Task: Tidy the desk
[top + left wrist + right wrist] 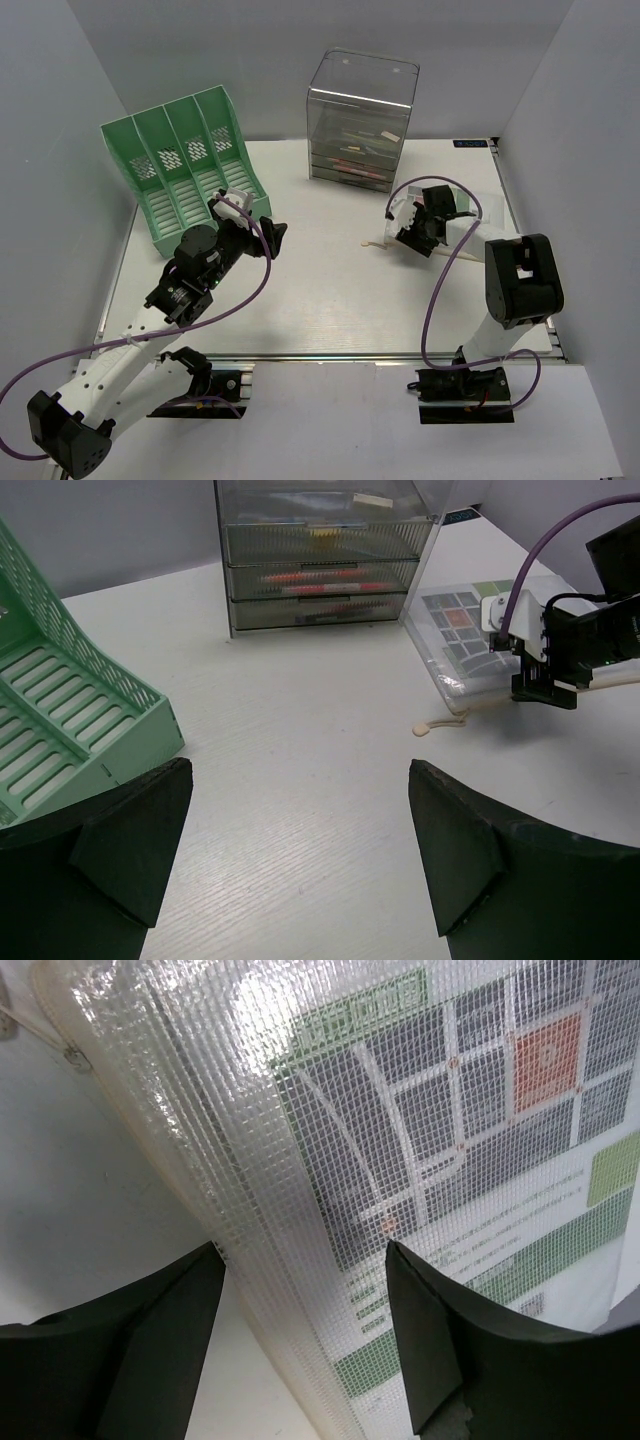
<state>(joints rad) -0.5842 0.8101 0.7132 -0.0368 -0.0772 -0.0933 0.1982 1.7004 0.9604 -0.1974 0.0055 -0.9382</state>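
Overhead view: white surface [330, 295] lay flat between pale grey walls [60, 120], filling the middle of the view. A silver rail [330, 357] ran along its near edge, just ahead of both arm bases.

Green file rack [185, 165] stood at the left rear of the surface, with its slotted bays tilted back. Clear drawer box [360, 120] stood at the rear centre, well apart from the rack; coloured items showed through its drawers but were too small to identify.

Left end effector [300, 770] hovered above bare surface just off the rack's front corner. Its jaws were spread wide with nothing between them. A purple cable [255, 290] looped beside that arm.

Right end effector [303, 1250] was down over the right side of the surface, at the near-left edge of a clear mesh pouch [460, 630]. The pouch lay flat and held a printed sheet with grey, green and orange blocks. The jaws were parted, one finger [150, 1330] over bare surface and the other over the pouch, with the pouch's pale edge strip running between them. No clamping was seen.

A cream pull tab [432, 726] lay on the surface beyond the pouch's corner.
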